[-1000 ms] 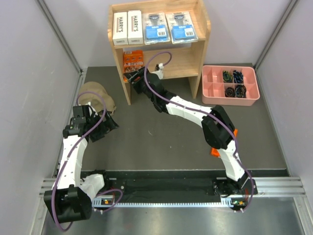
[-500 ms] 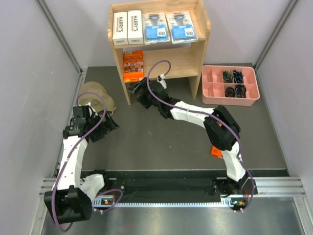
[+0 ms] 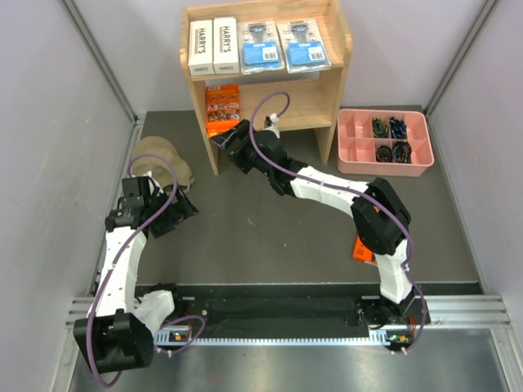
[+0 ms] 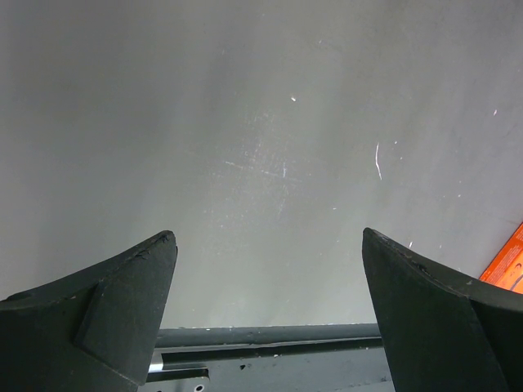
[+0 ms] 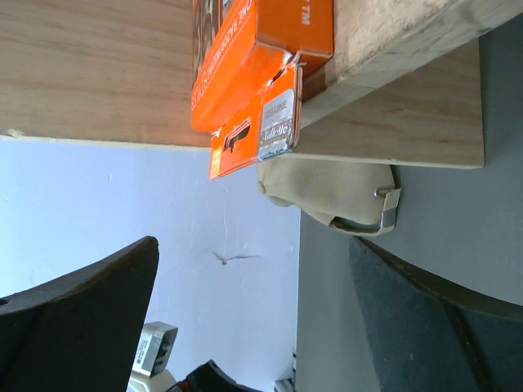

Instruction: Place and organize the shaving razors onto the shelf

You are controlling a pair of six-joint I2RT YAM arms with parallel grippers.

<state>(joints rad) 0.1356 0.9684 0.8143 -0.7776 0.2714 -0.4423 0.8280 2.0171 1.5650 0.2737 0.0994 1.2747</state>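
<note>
- Razors: five packs sit on the shelf [image 3: 327, 98].
  - Two white boxes [image 3: 213, 46] lie side by side at the left of the top tier.
  - Two blue packs [image 3: 282, 46] lie beside them on the right.
  - One orange pack [image 3: 221, 109] is at the left end of the lower tier, its front edge at the tier's lip.
- A second orange pack [image 3: 359, 250] lies on the surface, partly hidden under the right arm's elbow and well apart from the shelf.
- Right jaws: spread wide with nothing between them, just in front of the shelved orange pack [image 5: 261, 57].
- Left jaws: spread wide and empty above bare surface, near a tan cap [image 3: 159, 163].
- Step in hand: by the look of it, the orange pack is set down and let go, so five of six are done.
- Next move:
  - Back the right arm out from the lower tier without nudging the pack.
  - Swing to the last orange pack, grip it flat, and set it beside its twin on the lower tier.
</note>
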